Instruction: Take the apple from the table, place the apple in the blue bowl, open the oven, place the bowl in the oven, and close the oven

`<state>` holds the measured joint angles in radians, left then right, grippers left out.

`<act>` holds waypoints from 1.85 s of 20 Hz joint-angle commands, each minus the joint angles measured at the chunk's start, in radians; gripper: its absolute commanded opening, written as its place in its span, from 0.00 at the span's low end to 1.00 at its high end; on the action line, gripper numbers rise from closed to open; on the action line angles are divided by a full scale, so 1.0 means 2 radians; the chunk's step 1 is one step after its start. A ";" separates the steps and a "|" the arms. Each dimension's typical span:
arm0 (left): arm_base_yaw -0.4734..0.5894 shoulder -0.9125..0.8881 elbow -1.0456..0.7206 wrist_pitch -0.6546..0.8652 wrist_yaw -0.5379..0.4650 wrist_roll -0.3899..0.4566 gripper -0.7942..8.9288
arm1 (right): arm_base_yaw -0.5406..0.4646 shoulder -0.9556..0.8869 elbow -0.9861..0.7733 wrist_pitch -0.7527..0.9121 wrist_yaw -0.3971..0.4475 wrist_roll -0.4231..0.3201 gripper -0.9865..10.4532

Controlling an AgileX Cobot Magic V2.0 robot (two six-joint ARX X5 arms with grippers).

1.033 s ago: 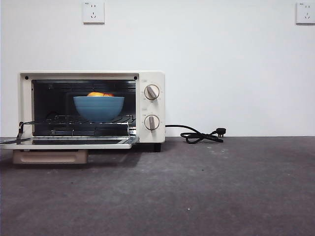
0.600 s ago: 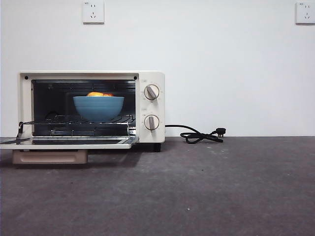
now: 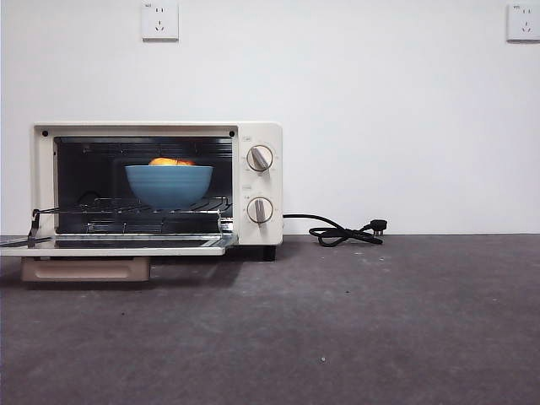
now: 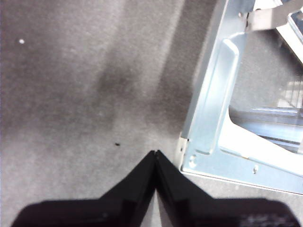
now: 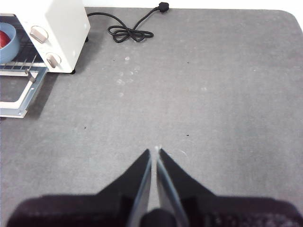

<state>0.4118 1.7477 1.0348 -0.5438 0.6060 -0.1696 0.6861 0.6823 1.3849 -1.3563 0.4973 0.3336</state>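
Even, soft indoor light; front view sharp.
Left wrist view is mostly sharp, with glare on the oven [image 4: 222, 118] door's metal frame.

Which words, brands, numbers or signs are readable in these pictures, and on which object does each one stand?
None can be read.
Oven: small marks around the two knobs, too blurred to read; no brand name shows.
Wall sockets: a tiny grey mark at the upper corner of each plate, too small to read.
Blue bowl, cord, table: no text.
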 commanded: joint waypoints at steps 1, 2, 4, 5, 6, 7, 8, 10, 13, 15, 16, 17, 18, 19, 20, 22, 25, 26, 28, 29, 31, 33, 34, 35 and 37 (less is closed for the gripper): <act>-0.007 0.011 0.000 0.002 0.002 -0.003 0.07 | 0.001 -0.001 -0.005 -0.014 -0.002 0.008 0.11; -0.009 0.014 0.000 0.002 0.002 -0.003 0.07 | 0.001 -0.001 -0.005 -0.014 -0.002 0.008 0.11; -0.014 0.018 0.000 0.005 0.002 -0.004 0.07 | 0.001 -0.001 -0.005 -0.014 -0.002 0.012 0.11; -0.017 0.019 0.000 0.008 0.002 -0.004 0.07 | 0.001 -0.001 -0.005 -0.014 -0.002 0.013 0.11; -0.018 0.019 0.000 0.013 0.002 -0.006 0.07 | 0.001 -0.001 -0.005 -0.014 -0.002 0.013 0.11; -0.018 0.019 0.000 0.018 0.002 -0.011 0.07 | 0.001 -0.001 -0.005 -0.014 -0.002 0.013 0.11; -0.018 0.019 0.000 0.020 0.002 -0.018 0.07 | 0.001 -0.001 -0.005 -0.014 -0.002 0.015 0.11; -0.018 0.019 0.000 0.022 0.005 -0.020 0.07 | 0.001 -0.001 -0.005 -0.014 -0.002 0.016 0.11; -0.018 0.019 0.000 0.027 0.033 -0.021 0.07 | 0.001 -0.001 -0.005 -0.014 -0.002 0.016 0.11; -0.018 0.019 0.000 0.037 0.063 -0.034 0.07 | 0.001 -0.001 -0.005 -0.014 -0.002 0.016 0.11; -0.018 0.019 0.000 0.047 0.082 -0.045 0.07 | 0.001 -0.001 -0.005 -0.014 -0.002 0.016 0.11; -0.018 0.019 0.000 0.057 0.100 -0.059 0.07 | 0.001 -0.001 -0.005 -0.014 -0.002 0.016 0.11; -0.018 0.019 0.000 0.067 0.117 -0.073 0.07 | 0.001 -0.001 -0.005 -0.014 -0.002 0.016 0.11; -0.018 0.018 0.000 0.078 0.133 -0.085 0.07 | 0.001 -0.001 -0.005 -0.014 -0.002 0.016 0.11; -0.018 0.018 0.000 0.089 0.148 -0.096 0.07 | 0.001 -0.001 -0.005 -0.014 -0.003 0.016 0.11; -0.018 0.017 0.001 0.109 0.162 -0.119 0.07 | 0.001 -0.001 -0.005 -0.014 -0.005 0.017 0.11; -0.018 0.016 0.001 0.138 0.179 -0.147 0.07 | 0.001 -0.001 -0.005 -0.014 -0.005 0.017 0.11; -0.018 0.016 0.001 0.149 0.182 -0.157 0.07 | 0.001 -0.001 -0.005 -0.014 -0.006 0.018 0.11; -0.018 0.015 0.001 0.172 0.182 -0.183 0.07 | 0.001 -0.001 -0.005 -0.014 -0.005 0.018 0.11; -0.018 0.015 0.002 0.187 0.186 -0.197 0.07 | 0.001 -0.001 -0.005 -0.014 -0.005 0.018 0.11; -0.018 0.015 0.002 0.220 0.198 -0.229 0.07 | 0.001 -0.001 -0.005 -0.014 -0.005 0.018 0.11; -0.018 0.015 0.002 0.253 0.199 -0.262 0.07 | 0.001 -0.001 -0.005 -0.014 -0.005 0.018 0.11; -0.019 0.015 0.002 0.270 0.200 -0.279 0.07 | 0.001 -0.001 -0.005 -0.014 -0.005 0.018 0.11; -0.019 0.015 0.002 0.284 0.202 -0.292 0.07 | 0.001 -0.001 -0.005 -0.014 -0.005 0.018 0.11; -0.019 0.015 0.002 0.318 0.209 -0.322 0.07 | 0.001 -0.001 -0.005 -0.014 -0.004 0.021 0.11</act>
<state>0.3782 1.7802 1.0351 0.0807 1.0103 -0.7712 0.6861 0.6823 1.3846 -1.3563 0.4892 0.3603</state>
